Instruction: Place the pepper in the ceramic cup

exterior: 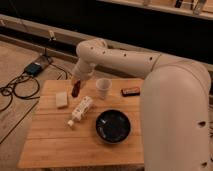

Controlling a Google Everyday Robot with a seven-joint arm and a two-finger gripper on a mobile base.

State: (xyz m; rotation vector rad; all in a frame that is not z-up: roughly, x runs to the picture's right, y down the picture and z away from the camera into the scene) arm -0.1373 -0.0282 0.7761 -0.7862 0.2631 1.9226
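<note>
End effector (76, 83) left of frame centre, clenched on pepper (75, 91), which hangs above tabletop (50, 145). Ceramic cup (103, 88) stands near, to its right (contents unreadable). Pickup looks done; carry-over and drop into cup not yet done.

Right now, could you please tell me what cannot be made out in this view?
Camera view:
- The pepper: its upper end is hidden inside the gripper, just left of the ceramic cup.
- The cup's inside: too small to tell.
- The table: right side covered by the arm.
- The dark block: markings blurred.
</note>
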